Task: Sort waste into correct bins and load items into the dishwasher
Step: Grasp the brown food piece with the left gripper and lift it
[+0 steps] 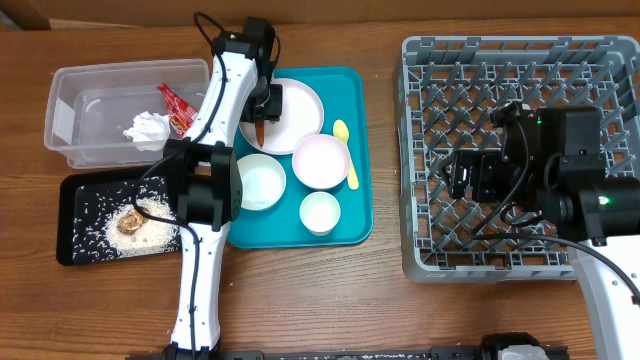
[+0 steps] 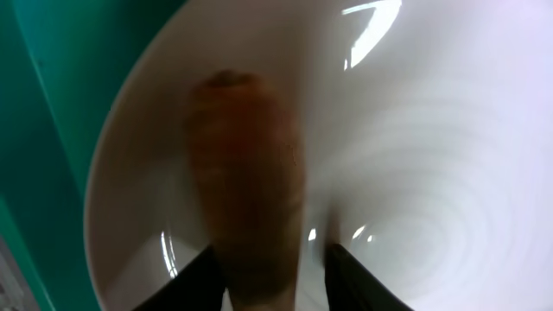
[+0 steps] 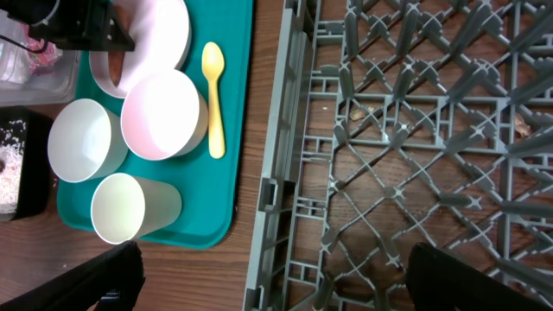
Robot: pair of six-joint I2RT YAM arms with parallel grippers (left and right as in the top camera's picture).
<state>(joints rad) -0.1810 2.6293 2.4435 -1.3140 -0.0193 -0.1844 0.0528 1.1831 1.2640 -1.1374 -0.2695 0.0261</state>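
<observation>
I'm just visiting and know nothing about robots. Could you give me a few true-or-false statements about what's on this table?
1. The crumpled napkin lies in the clear tub. True.
2. The dish rack holds a bowl. False: both bowls sit on the teal tray.
3. The orange-brown stick lies on the plate, between the left gripper's fingers. True.
4. The yellow spoon lies in the dish rack. False: it lies on the teal tray beside a bowl.
5. The right gripper hangs over the teal tray. False: it is over the dish rack.
</observation>
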